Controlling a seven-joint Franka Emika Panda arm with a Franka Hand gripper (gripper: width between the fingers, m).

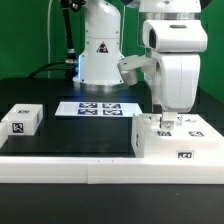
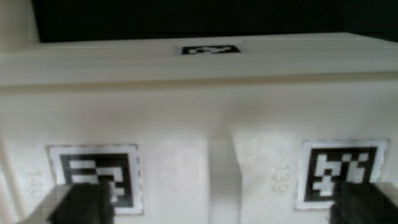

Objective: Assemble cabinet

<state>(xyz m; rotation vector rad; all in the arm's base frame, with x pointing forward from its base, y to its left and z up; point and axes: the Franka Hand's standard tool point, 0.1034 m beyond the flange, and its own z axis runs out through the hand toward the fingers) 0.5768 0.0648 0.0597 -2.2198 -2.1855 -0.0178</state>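
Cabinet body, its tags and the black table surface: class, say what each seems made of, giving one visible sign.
The large white boxy cabinet body looks like matt moulded plastic: even white, softly rounded edges, no grain. Its black-and-white square tags seem printed paper stickers, though blur leaves that open. The black table surface looks like a dull mat or cloth, showing no gloss.

In the exterior view the arm's top and the cabinet [image 1: 180, 145] run past the frame, and the gripper [image 1: 165, 122] is too small to judge. The wrist view is blurred; the fingers [image 2: 80, 205] are cut off, grip unclear.
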